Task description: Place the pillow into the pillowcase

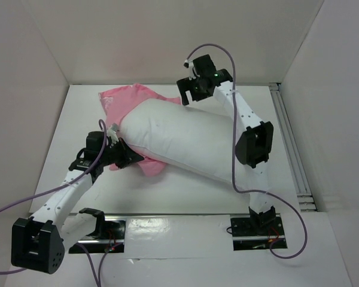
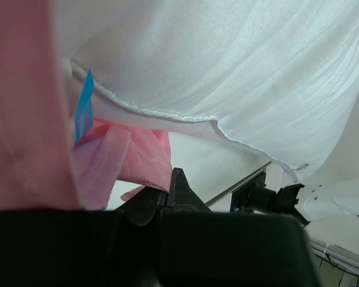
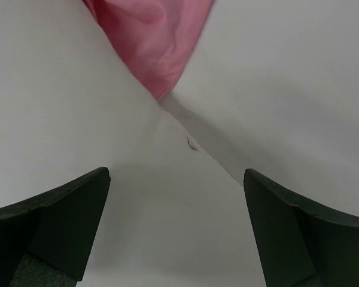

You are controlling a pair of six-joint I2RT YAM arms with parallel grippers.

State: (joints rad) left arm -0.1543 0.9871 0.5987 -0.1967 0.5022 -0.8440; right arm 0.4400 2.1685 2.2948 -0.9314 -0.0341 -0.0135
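Pillow [image 1: 197, 140] not yet inside pillowcase [image 1: 127, 98]; both on tabletop [image 1: 185, 200].
Top: pillow lies diagonally over the bunched case; left pincer [image 1: 124, 154] at its left end, right pincer [image 1: 186, 94] at its far edge. Left wrist: pink cloth by blue tag [image 2: 82, 110]; grip cannot be told. Right wrist: spread, empty. Judged: pillow light and squashy; case thin, slippery; pinch its hem.

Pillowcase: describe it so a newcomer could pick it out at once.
On the white table, find the big white pillow lying across the middle. The pillowcase is the thin pink fabric bunched at and under its far-left end. Nothing else there is pink.
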